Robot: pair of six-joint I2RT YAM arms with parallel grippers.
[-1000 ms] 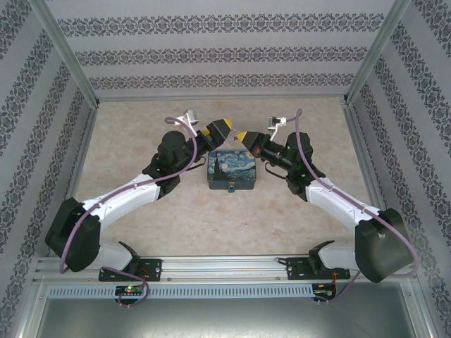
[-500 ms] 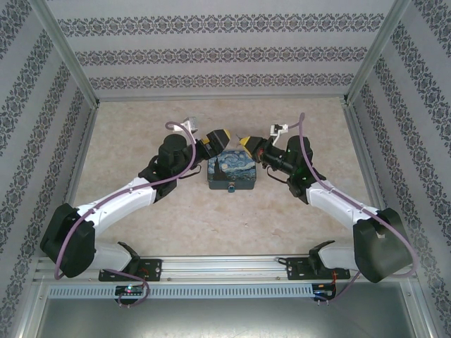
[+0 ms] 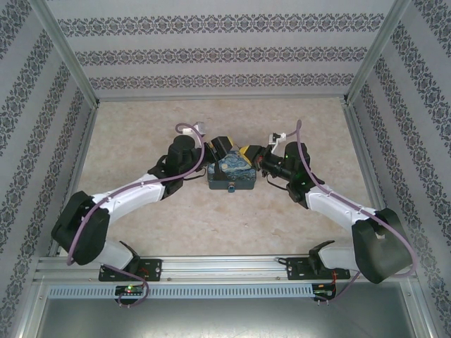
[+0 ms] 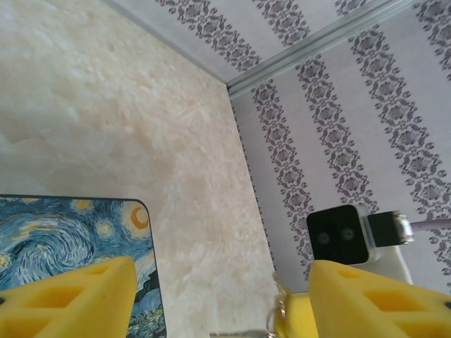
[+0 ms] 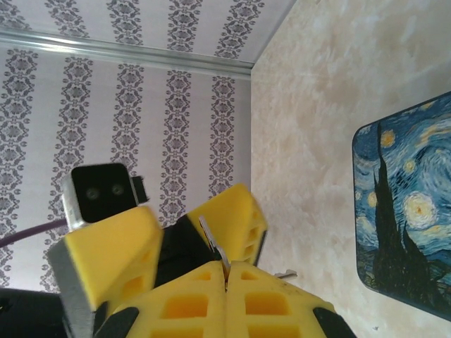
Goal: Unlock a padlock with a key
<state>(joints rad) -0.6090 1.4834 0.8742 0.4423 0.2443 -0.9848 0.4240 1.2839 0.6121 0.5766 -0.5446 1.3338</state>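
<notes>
Jaws of the left gripper [image 3: 218, 146] stand apart with nothing visibly between them. It hovers over the far left corner of the tin [image 3: 231, 177], tips pointing right. In the left wrist view one yellow finger is over the painted lid and the other is off it, toward the table [image 3: 141, 134] and wall, with a small metal ring [image 4: 276, 310] just beside it at the bottom edge.

Mid-scene, the padlock [image 3: 230, 189] is a tiny teal spot on the tin's near face, toward the arm bases. It is too small to tell the shackle state.

Further right, the right gripper [image 5: 227, 273] is clamped on the key [image 5: 213, 246]. The key is a thin sliver sticking out past the closed tips along the finger line, aimed at the left gripper's open fingers.

Deciding relation: the key sits almost tip-to-tip with the left gripper above the tin's far edge, while the padlock lies on the opposite, near side, down and back toward the bases from both pincers. Neither arm is clearly nearer. My judgement is that the key either passes to the left jaws or crosses the lid to the lock.

Versus a second ago, both grippers have moved lower over the tin, and the gap between the tips stayed small. The left arm came down most. The tin and padlock are unmoved.
</notes>
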